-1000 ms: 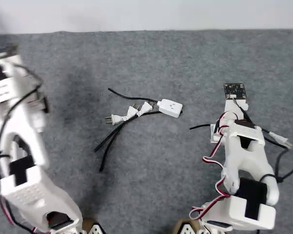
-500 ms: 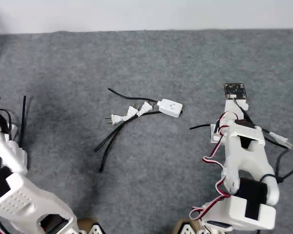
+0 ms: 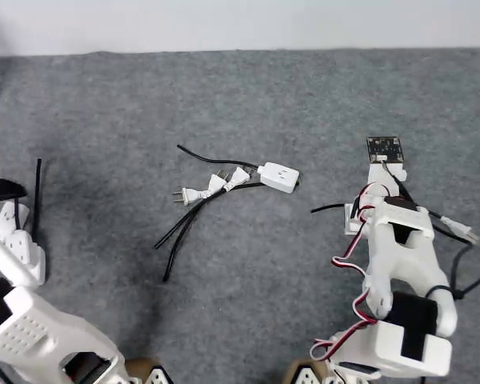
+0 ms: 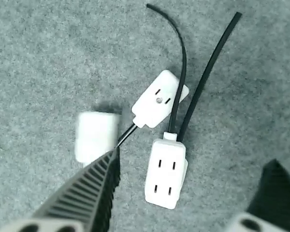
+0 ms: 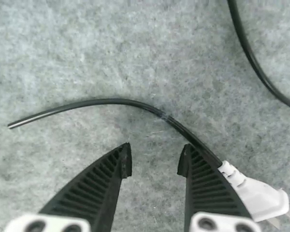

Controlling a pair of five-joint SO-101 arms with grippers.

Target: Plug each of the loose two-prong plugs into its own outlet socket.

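Both pairs of jaws stand apart and grip nothing: the left gripper (image 4: 193,162) is spread wide over two white sockets, and the right gripper (image 5: 155,157) is parted a little over the grey mat (image 3: 304,104).

In the left wrist view a double socket (image 4: 166,175) lies between the spread fingers with a black lead running from its end. A single socket (image 4: 159,99) lies just beside it, and a white block (image 4: 96,135) is near both. In the right wrist view a loose plug (image 5: 253,195) lies just beside one finger, and its cord (image 5: 111,103) curves across ahead of the fingertips to a free end. In the high view three plugs (image 3: 216,184) lie bunched mid-mat beside a centre socket (image 3: 278,177). The nearest plug is not seated.
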